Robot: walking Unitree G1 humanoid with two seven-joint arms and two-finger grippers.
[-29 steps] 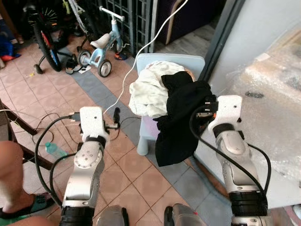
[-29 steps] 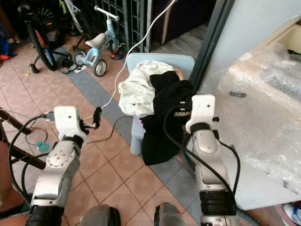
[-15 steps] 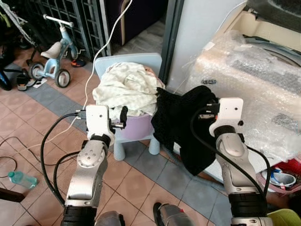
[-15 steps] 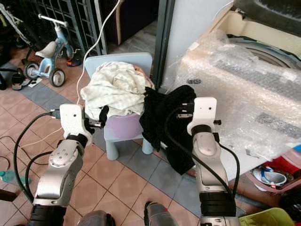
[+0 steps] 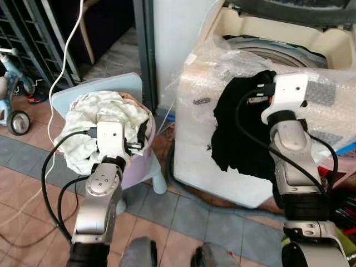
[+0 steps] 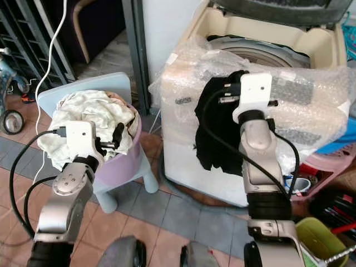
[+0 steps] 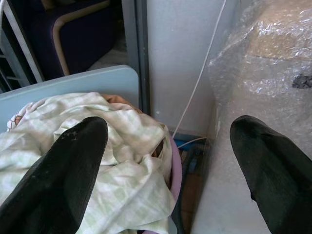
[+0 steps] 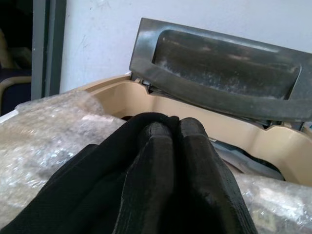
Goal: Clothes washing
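A black garment [image 5: 236, 133] hangs from my right gripper [image 8: 165, 146], which is shut on its upper edge. It dangles over the bubble-wrapped front of a cream top-loading washing machine [image 5: 192, 161], just before the open tub rim [image 5: 250, 33]. The grey lid [image 8: 219, 68] stands raised behind. My left gripper [image 7: 165, 141] is open and empty. It hovers over pale checked clothes [image 5: 83, 125] heaped in a lilac basket [image 5: 143, 161] on a light blue chair [image 5: 103, 86].
A grey door post [image 5: 146, 50] stands between chair and washer, with a white cable [image 5: 61, 50] hanging left of it. A tricycle wheel [image 5: 14, 119] sits at far left. A pink basin [image 6: 328, 164] and a green bin [image 6: 322, 236] stand right of the washer.
The whole view has swung right, from the chair to the washer. The right gripper has carried the black garment off the chair pile and up to the washer top.
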